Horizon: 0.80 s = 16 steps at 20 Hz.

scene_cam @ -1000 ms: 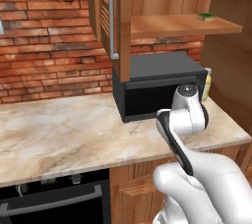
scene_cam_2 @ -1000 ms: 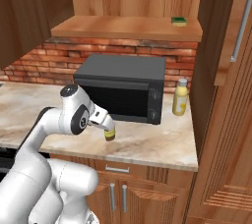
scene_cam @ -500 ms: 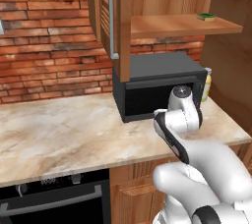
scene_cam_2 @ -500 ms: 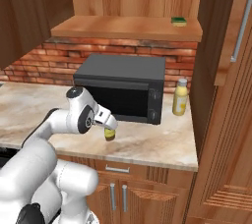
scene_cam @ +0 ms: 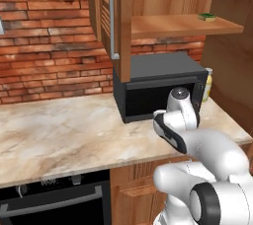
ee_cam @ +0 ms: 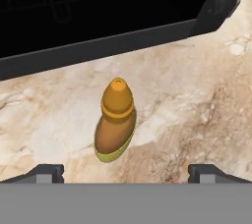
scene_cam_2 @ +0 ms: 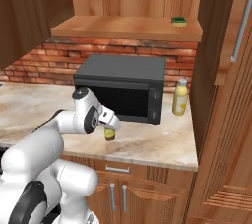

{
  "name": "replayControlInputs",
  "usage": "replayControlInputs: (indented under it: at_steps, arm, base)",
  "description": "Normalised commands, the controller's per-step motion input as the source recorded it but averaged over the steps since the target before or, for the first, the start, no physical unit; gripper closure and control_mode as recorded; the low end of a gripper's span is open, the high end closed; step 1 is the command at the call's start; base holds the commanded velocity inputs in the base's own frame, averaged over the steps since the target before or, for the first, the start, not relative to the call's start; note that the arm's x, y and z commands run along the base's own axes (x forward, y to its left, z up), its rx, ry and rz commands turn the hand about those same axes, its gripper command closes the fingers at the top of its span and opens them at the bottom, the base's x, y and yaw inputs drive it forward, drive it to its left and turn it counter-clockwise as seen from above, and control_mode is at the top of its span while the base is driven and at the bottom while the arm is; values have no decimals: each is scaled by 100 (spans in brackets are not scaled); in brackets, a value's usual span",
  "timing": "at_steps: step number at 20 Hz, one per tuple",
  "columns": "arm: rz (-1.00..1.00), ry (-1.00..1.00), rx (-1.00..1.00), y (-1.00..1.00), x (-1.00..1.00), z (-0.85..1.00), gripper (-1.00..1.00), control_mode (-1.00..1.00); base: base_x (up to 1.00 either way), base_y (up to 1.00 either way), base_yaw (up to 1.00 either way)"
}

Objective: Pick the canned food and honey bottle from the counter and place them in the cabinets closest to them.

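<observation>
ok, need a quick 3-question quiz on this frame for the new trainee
1. True or false: the claw is shut on the honey bottle.
2. Where does the honey bottle stand? A) in a drawer B) on the counter in front of the microwave C) on top of the microwave
3. What small green thing lies on the open shelf?

Key:
1. False: the claw is open and clear of the bottle.
2. B
3. A sponge.
</observation>
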Motion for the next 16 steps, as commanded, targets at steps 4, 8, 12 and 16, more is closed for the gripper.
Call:
replayControlInputs:
  at_steps: [4, 8, 12, 16]
  arm:
    - [0, 0, 0, -5, 17, -16, -100, -100]
    - [0, 0, 0, 0, 1, -1, -100, -100]
    - [0, 0, 0, 0, 2, 0, -100, -100]
    - [0, -1, 0, 0, 20, -5, -100, -100]
  base:
    - [0, 0, 0]
    - [0, 0, 0]
    - [0, 0, 0]
    - [0, 0, 0]
